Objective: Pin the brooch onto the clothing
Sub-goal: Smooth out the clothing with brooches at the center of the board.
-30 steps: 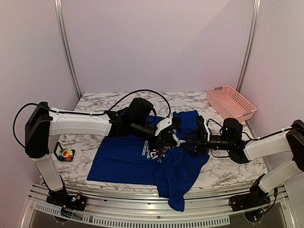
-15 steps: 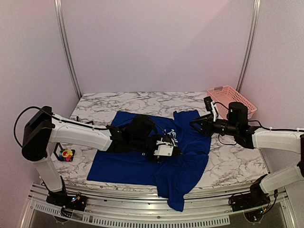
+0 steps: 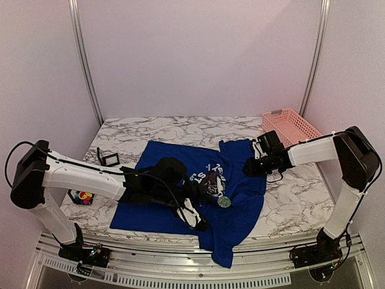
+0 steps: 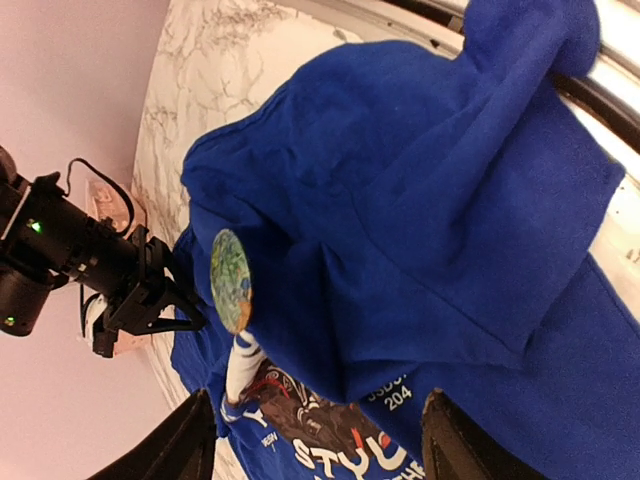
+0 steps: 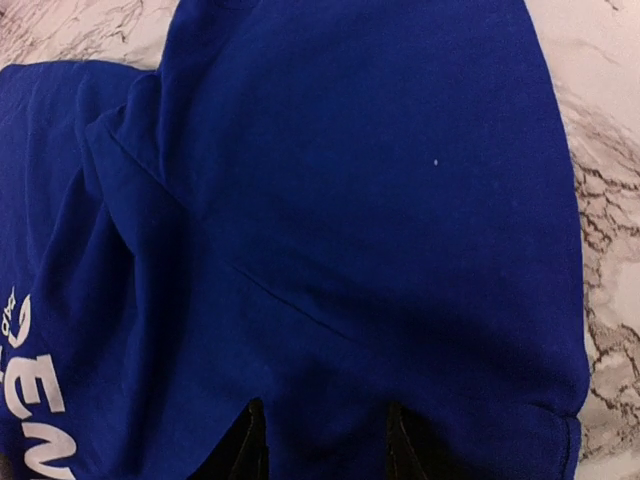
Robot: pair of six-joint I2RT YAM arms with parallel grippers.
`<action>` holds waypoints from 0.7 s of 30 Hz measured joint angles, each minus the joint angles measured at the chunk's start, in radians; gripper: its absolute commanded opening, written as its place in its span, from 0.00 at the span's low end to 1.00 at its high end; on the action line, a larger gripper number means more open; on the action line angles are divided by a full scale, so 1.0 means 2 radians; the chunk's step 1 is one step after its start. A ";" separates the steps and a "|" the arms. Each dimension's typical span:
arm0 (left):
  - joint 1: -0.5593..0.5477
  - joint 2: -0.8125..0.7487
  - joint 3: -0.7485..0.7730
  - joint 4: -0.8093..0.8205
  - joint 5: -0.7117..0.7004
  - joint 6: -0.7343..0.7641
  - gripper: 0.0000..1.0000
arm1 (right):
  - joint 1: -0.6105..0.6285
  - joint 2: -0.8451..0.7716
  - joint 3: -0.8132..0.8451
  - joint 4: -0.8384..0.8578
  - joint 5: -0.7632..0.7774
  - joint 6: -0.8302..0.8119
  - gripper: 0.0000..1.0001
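Observation:
The clothing (image 3: 144, 214) is a royal-blue T-shirt lying rumpled on the marble table, its print (image 3: 207, 180) facing up. A small many-coloured flower sits in a black holder at the table's left edge, far from both grippers. The brooch, a round green-mottled disc (image 3: 224, 201), stands on a raised fold of the shirt (image 4: 420, 180) beside the print (image 4: 320, 420). My left gripper (image 3: 195, 218) hovers open just near the disc (image 4: 230, 280), nothing between its fingers (image 4: 190, 445). Over the shirt's right sleeve (image 5: 350, 200), my right gripper (image 3: 251, 167) has its jaws apart and holds nothing.
A pink lattice basket (image 3: 293, 130) stands at the back right corner. A small black open frame (image 3: 109, 159) lies on the marble left of the shirt. A sleeve of the shirt hangs over the table's near edge (image 3: 222, 256). Bare marble (image 3: 289, 205) shows to the right.
My left gripper has opened and drawn back toward the near edge, leaving the disc on the shirt. The right arm has pulled away to the right, its jaws narrower than before.

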 measured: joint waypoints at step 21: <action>0.247 -0.020 -0.074 -0.062 -0.118 -0.106 0.64 | -0.092 0.346 0.534 -0.147 0.043 -0.111 0.41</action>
